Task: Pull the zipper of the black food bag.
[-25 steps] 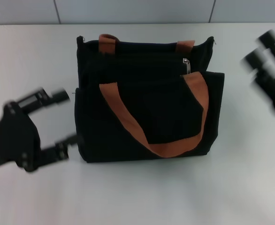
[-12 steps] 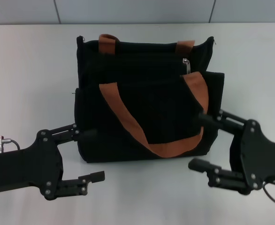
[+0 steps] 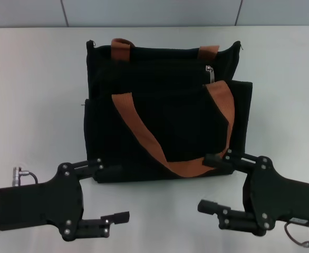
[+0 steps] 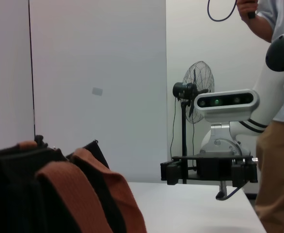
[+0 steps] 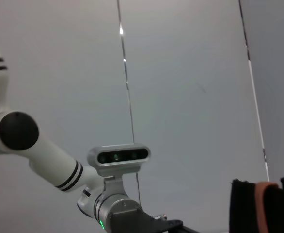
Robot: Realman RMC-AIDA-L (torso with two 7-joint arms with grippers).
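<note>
A: What changes on the left?

B: The left gripper (image 3: 109, 192), jaws spread wide, has swung in to the near-left corner of the black fabric food bag with orange webbing handles (image 3: 165, 110), which sits mid-table toward the far edge of the white table (image 3: 33, 79).

A: And the right?

B: The right gripper (image 3: 211, 182), also wide and holding nothing, has dropped from the far right edge to the bag's near-right corner. The small silver zipper pull (image 3: 210, 73) sits at the top right; neither gripper is near it.

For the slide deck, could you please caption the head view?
Both open grippers, left gripper and right gripper, flank the near edge of the black food bag; zipper pull untouched.
</note>
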